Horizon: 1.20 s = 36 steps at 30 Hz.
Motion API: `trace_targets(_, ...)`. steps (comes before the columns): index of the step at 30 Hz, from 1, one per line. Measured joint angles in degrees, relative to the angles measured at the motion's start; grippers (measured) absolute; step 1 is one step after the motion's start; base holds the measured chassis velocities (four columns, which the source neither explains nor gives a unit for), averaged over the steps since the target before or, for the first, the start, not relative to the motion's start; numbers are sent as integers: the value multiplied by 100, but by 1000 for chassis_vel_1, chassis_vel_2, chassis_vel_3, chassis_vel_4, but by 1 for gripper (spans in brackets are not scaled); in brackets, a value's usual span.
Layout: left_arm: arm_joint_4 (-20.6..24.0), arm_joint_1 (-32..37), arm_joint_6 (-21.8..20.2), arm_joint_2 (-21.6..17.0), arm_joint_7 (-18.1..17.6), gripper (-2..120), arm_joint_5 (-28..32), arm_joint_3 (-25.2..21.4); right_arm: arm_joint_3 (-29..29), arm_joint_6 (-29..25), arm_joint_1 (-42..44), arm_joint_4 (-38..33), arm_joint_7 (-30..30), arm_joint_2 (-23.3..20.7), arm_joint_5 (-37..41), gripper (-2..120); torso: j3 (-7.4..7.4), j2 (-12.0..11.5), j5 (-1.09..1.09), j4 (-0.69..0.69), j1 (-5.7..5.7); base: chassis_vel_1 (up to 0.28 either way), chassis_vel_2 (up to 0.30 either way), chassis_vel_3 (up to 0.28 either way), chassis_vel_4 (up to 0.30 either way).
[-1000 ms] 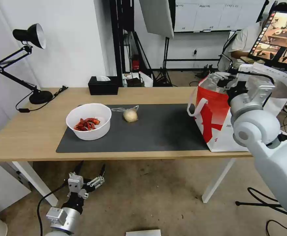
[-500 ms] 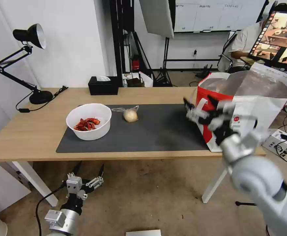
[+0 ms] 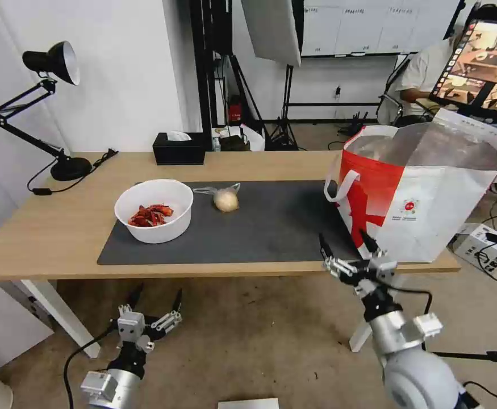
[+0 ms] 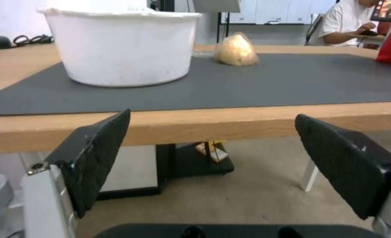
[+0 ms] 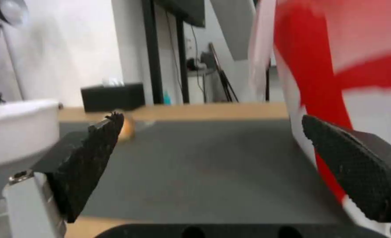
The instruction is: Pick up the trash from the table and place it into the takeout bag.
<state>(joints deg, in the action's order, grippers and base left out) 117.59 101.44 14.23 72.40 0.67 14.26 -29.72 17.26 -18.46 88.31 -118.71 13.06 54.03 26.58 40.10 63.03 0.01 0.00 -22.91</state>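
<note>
Light-wood counter (image 3: 61,227) with a big dark grey mat (image 3: 271,227) laid along its middle. On the right end stands the takeout bag (image 3: 430,199), white with a red panel, foil-lined mouth gaping upward, one loop handle hanging on its left side; its near-left corner sits on the mat's right end. Left on the mat is the white bowl (image 3: 154,210) with red scraps inside. Just to its right and a bit farther back lies the clear bag with a beige lump (image 3: 226,199), apart from the bowl. Looks tied at the top, though it's hard to say for sure.

Right end effector (image 3: 347,250) hangs at the near edge of the counter, just left of the takeout bag, fingers spread wide and holding nothing. Left end effector (image 3: 154,298) sits low in front of the counter below the bowl, fingers apart too, also holding nothing.
</note>
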Motion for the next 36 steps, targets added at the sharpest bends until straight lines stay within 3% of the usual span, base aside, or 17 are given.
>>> trace_targets(19, -73, 86, 64, 46, 38, 100, -174, 32, -348, -138, 415, 371, 85, 479, -556, 100, 0, 0, -1, 0, -1, 0, 0, 0, 0)
trace_targets(31, -130, 63, 65, 41, 37, 100, -166, 3, -783, 149, -5, 390, 265, 508, -669, 100, 0, -1, -1, 0, -1, 0, 0, 0, 0)
trace_targets(36, -159, 26, 65, 37, 32, 100, -154, -1, -1278, 494, -672, 211, 394, 441, -679, 100, 1, -1, -1, 0, -1, 0, 0, 0, 0)
